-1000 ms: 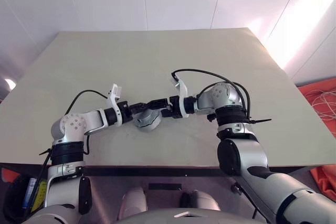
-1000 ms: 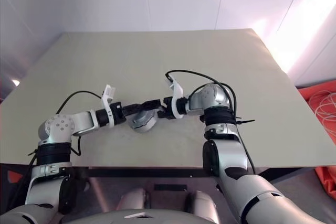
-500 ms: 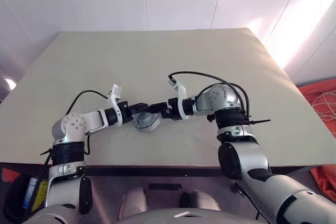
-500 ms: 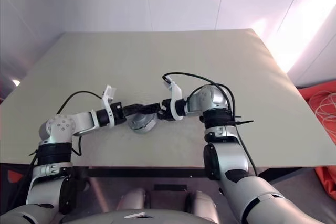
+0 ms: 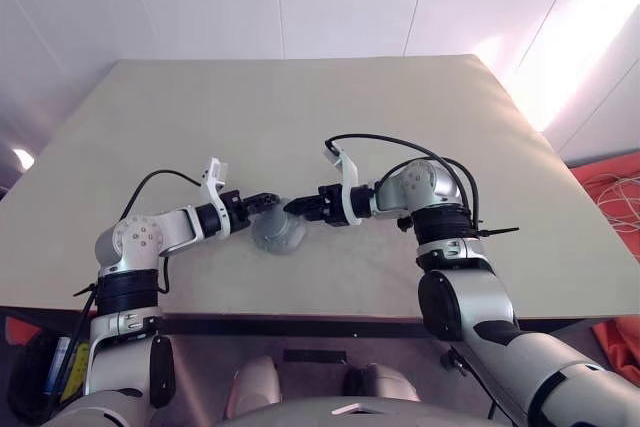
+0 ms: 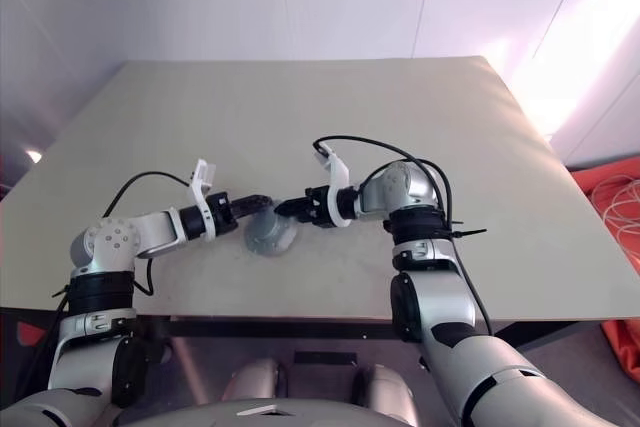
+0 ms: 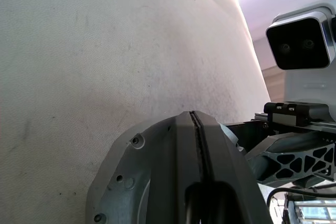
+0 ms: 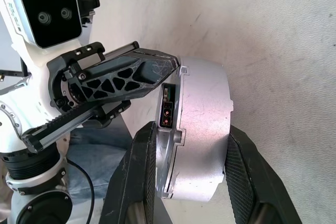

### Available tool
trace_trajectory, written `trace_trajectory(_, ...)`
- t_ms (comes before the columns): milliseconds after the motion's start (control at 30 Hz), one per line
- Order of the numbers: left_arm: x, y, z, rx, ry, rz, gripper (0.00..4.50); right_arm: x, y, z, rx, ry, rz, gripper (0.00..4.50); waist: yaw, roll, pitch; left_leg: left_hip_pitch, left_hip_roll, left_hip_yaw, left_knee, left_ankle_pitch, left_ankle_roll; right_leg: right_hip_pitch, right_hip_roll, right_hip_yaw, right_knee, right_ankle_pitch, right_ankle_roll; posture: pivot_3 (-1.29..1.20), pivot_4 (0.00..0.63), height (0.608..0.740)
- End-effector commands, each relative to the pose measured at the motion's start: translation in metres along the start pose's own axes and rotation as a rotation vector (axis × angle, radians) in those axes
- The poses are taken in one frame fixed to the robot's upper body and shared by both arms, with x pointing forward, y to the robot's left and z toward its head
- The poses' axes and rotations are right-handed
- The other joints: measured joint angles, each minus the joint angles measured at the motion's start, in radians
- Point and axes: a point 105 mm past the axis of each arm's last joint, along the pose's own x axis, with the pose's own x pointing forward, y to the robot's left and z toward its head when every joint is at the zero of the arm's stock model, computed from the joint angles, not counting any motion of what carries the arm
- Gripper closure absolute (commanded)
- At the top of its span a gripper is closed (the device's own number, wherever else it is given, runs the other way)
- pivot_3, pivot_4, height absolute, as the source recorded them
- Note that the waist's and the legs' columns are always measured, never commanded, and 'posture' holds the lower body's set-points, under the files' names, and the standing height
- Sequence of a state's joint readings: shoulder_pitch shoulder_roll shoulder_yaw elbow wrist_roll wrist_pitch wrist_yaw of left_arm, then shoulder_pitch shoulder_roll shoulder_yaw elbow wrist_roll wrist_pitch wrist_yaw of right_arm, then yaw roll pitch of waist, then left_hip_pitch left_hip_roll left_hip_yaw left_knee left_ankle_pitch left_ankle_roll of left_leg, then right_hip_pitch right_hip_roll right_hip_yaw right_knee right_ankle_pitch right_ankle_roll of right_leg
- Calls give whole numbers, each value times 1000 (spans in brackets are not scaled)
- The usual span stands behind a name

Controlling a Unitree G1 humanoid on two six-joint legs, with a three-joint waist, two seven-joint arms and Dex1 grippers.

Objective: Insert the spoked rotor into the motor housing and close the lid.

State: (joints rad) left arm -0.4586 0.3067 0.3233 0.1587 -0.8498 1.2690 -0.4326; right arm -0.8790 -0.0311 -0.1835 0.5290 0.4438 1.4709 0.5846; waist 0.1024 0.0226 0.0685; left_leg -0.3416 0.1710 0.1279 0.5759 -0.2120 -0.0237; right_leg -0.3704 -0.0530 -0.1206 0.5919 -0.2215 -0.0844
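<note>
The motor housing [image 5: 280, 235] is a round grey metal case held on edge just above the table. The lid is shut against it, and the seam [image 7: 195, 129] between the two halves runs along the rim. My left gripper [image 5: 268, 201] is shut on the case's upper edge, and its black fingers [image 8: 126, 77] clamp there. My right gripper [image 5: 293, 207] comes in from the other side. Its two fingers [image 8: 134, 182] press on the case's flat faces [image 8: 202, 129]. The spoked rotor is hidden.
The beige table [image 5: 400, 117] stretches wide beyond and to both sides of the grippers. Its near edge runs just below my arms. Orange material and white cable [image 5: 612, 182] lie on the floor off the table's right side.
My right gripper's fingers have closed in from wide apart onto the case's two faces. The left gripper keeps its grip, and neither arm has shifted noticeably.
</note>
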Motion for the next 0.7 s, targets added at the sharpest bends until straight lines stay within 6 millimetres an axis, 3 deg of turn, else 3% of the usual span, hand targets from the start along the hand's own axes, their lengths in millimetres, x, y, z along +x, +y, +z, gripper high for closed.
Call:
trace_trajectory(33,5,7,-14,-22,57,33,4500,3,28,14,-70,-33,98,2827,0,0,0,0,0,0,0,0,0,0,0,0,0,0,0,0,0,740)
trace_trajectory(700,1,-1,8,-12,-90,-29,4500,1,3,21,-44,-74,-20,2834,2,0,0,-1,0,0,1,0,0,-1,0,0,1,0,0,0,0,740)
